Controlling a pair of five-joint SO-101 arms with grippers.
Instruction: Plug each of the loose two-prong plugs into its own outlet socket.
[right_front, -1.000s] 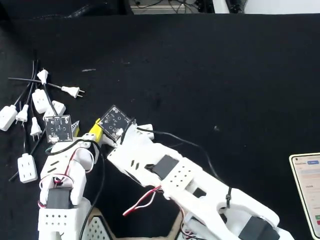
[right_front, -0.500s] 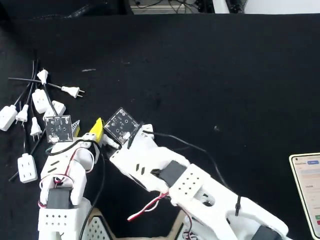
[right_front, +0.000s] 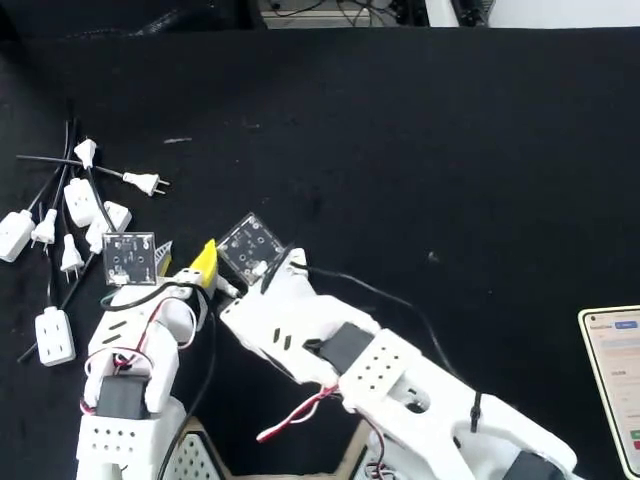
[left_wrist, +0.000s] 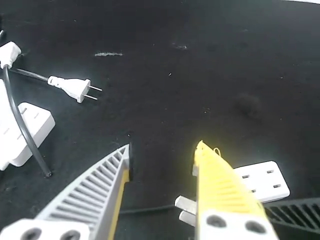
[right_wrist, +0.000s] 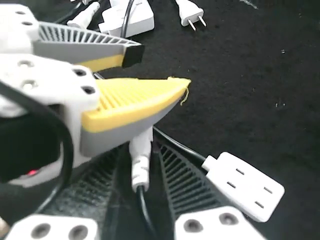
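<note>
High view: left gripper (right_front: 187, 256) sits at the near left of the desk (right_front: 420, 150). A pile of cords (right_front: 70, 215) with plugs and sockets lies further left.

Left wrist view: its fingers (left_wrist: 220, 192) are released, with bare desk between them. A loose plug (left_wrist: 74, 88) lies far left.

Right wrist view: right gripper (right_wrist: 141, 155) is grasping the held plug (right_wrist: 139, 160), just under the yellow finger. A socket (right_wrist: 245, 186) lies just to the right.

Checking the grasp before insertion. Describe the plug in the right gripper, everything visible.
The plug is small, white, plastic-looking, with a black cord leaving its back end. It is clamped between the right gripper's black ribbed fingers, its front end hidden behind the left gripper's yellow finger. The left wrist view shows what look like its two flat prongs beside that finger.
</note>
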